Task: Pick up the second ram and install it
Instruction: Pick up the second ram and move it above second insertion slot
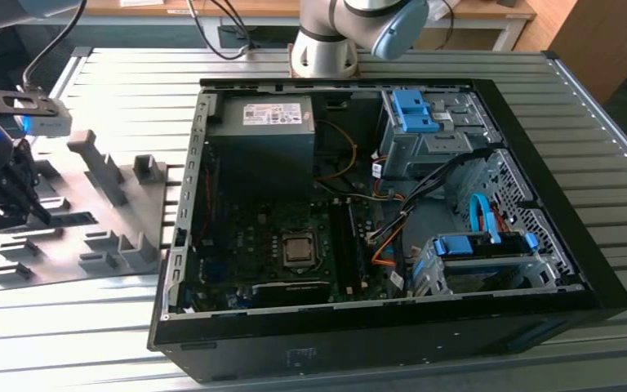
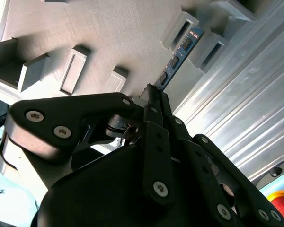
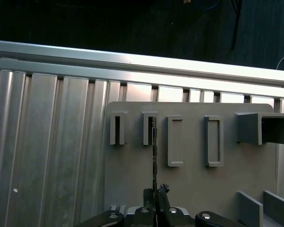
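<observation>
Far over at the exterior view's left edge, the gripper [image 1: 30, 216] hangs low over a grey holder plate [image 1: 58, 186] that lies on the ribbed metal table [image 1: 575, 106]. Its fingers are drawn narrow and pinch one end of the second ram [image 1: 71, 219], a thin dark stick lying along the plate just toward the exterior view's right of the fingertips.

In the second wrist view the black fingers [image 2: 154, 99] meet on the near end of the stick. Its board shows black chips and a bluish sheen, and its far end sits between two raised holder blocks [image 2: 180, 26]. In the first wrist view the stick is edge-on, a thin dark line running from the fingertips to a slotted block [image 3: 149, 128] on the plate.

An open computer case [image 1: 346, 351] fills the middle and right of the exterior view, well apart from the gripper. The motherboard [image 1: 281, 237] lies flat inside its lower left part. The arm's base [image 1: 325, 45] stands at the top centre, behind the case.
</observation>
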Tool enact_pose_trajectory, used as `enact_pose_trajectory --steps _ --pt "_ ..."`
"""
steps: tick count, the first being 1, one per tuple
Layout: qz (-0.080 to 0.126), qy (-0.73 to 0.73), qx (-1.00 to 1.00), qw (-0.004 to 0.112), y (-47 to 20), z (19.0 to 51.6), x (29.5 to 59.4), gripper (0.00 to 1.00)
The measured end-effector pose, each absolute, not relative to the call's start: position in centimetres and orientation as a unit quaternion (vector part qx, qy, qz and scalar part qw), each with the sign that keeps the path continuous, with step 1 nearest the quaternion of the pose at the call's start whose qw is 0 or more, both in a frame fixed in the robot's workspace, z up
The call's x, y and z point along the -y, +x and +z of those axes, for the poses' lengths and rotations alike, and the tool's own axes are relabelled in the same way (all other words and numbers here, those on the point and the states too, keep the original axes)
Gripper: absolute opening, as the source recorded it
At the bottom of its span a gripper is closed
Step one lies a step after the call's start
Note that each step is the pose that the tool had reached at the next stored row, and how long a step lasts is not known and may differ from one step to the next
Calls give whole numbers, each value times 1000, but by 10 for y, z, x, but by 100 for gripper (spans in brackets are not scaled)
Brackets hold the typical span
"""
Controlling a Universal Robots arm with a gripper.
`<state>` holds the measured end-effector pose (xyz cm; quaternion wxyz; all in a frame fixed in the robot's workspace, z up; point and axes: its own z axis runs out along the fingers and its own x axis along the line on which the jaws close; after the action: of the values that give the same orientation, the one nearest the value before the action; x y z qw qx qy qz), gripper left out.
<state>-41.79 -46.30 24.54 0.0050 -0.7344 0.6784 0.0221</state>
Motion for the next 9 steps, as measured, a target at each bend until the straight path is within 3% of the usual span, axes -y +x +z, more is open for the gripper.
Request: enact_pose_trajectory --steps 9 --pt "22 -734 -678 5 -418 256 463 14"
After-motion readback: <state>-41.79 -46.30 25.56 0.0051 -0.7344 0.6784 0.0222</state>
